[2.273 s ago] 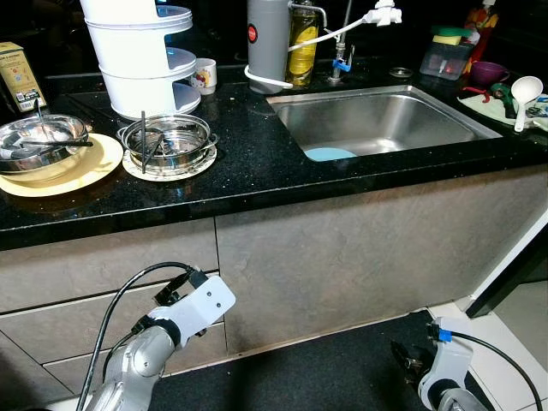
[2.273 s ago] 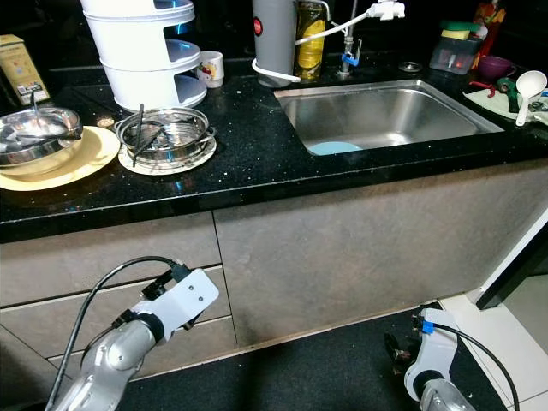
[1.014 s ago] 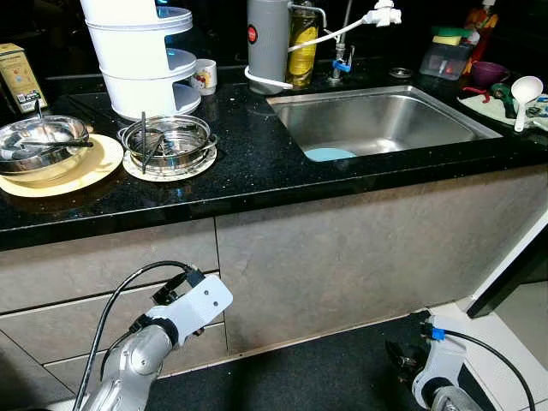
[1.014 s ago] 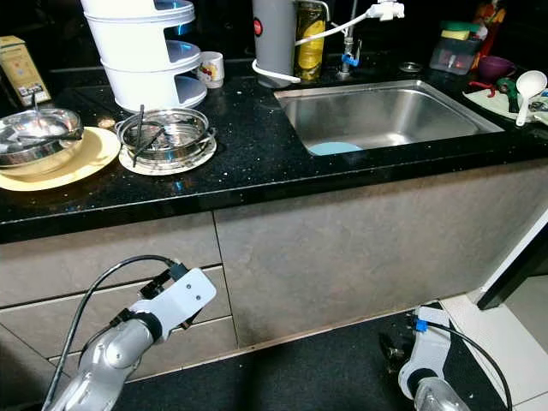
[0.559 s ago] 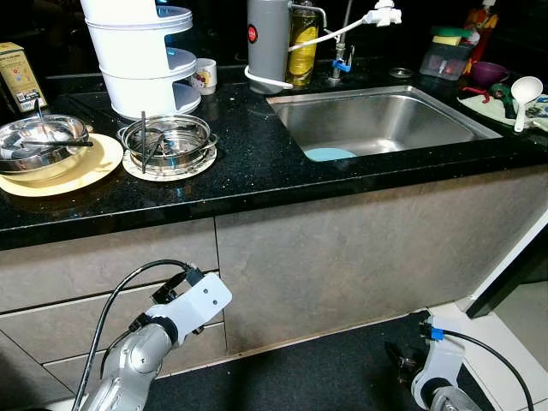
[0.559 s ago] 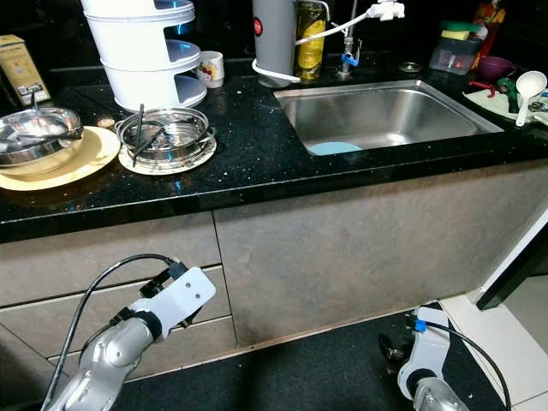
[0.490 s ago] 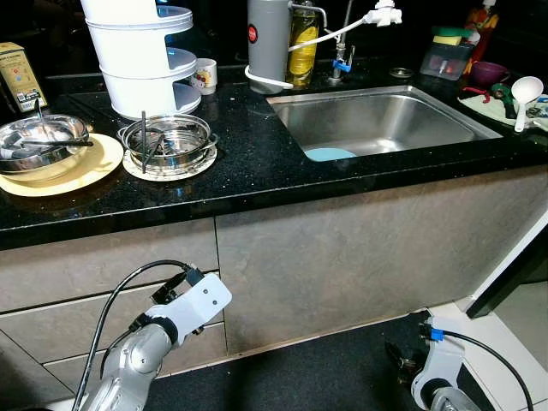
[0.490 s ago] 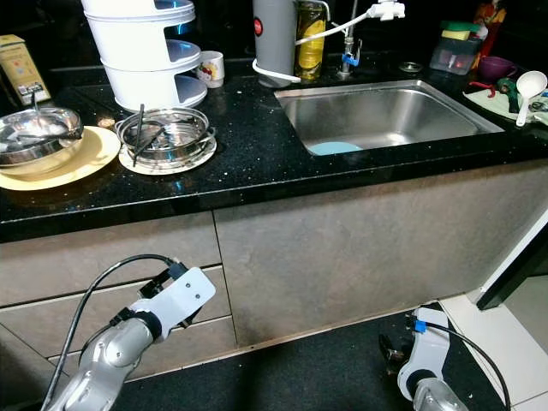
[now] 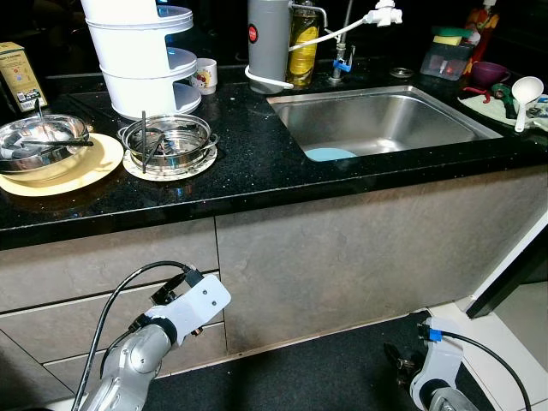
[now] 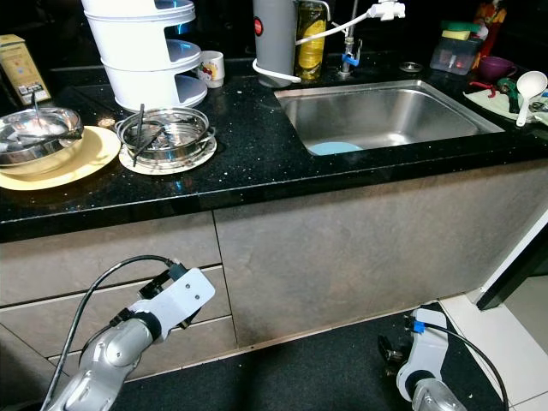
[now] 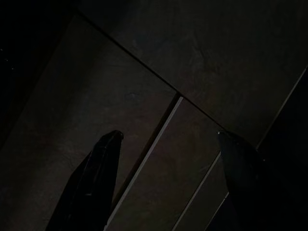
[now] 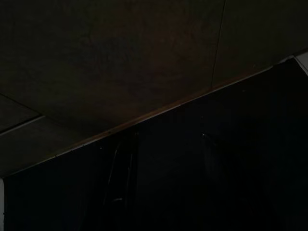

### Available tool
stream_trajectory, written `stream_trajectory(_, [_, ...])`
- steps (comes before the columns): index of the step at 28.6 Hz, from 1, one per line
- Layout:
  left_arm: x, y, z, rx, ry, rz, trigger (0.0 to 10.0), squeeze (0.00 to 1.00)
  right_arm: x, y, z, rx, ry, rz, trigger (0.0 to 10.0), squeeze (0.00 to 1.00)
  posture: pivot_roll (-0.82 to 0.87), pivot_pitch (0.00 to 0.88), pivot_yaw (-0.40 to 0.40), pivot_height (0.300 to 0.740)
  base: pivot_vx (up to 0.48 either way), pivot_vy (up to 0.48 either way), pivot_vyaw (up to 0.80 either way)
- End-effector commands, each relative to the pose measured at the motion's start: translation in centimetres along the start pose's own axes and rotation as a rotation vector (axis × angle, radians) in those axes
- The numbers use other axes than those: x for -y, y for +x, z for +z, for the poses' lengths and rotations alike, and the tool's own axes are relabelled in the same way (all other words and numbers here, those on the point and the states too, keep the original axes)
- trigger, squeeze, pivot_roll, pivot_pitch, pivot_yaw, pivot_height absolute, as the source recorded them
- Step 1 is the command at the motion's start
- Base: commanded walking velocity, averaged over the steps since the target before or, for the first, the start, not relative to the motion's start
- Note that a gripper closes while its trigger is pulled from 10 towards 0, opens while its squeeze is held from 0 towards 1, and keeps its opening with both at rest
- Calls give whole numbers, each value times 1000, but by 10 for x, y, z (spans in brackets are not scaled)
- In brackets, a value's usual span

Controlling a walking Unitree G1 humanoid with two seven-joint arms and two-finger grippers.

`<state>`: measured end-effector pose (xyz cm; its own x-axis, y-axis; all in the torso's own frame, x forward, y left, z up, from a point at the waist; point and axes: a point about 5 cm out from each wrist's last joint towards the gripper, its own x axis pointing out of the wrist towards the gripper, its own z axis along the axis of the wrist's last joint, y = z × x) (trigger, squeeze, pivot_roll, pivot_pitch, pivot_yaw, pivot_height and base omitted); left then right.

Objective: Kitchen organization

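On the black counter a steel bowl rests on a yellow plate. Beside it a second steel bowl holding utensils sits on a small white plate. The steel sink has a light blue item at its near left corner. Both arms hang low in front of the grey cabinet fronts. My left gripper is open, its fingers spread before a drawer seam. Near the dark floor mat my right gripper shows faint, parted fingers in its dark wrist view.
A white tiered container, a mug, a grey flask and an oil bottle stand at the back. A white ladle, purple bowl and plastic box lie right of the sink. A yellow carton stands far left.
My right arm has edged a little to the left and lower near the floor. The left arm and the counter items have stayed put.
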<state>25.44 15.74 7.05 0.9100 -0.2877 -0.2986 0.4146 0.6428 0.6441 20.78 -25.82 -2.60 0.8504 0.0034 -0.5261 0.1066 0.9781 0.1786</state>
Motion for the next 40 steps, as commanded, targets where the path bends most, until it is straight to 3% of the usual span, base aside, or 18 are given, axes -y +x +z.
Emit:
stream_trajectory(1, [0, 0, -3, -4, 11, -9, 10000, 0, -2, 2, 0, 5, -8, 4, 10000, 0, 39, 0, -51, 740, 0, 0, 0])
stream_trajectory(40, [6, -2, -5, -2, 11, -9, 10000, 0, 0, 0, -6, -4, -14, 3, 10000, 0, 19, 0, -41, 740, 0, 0, 0])
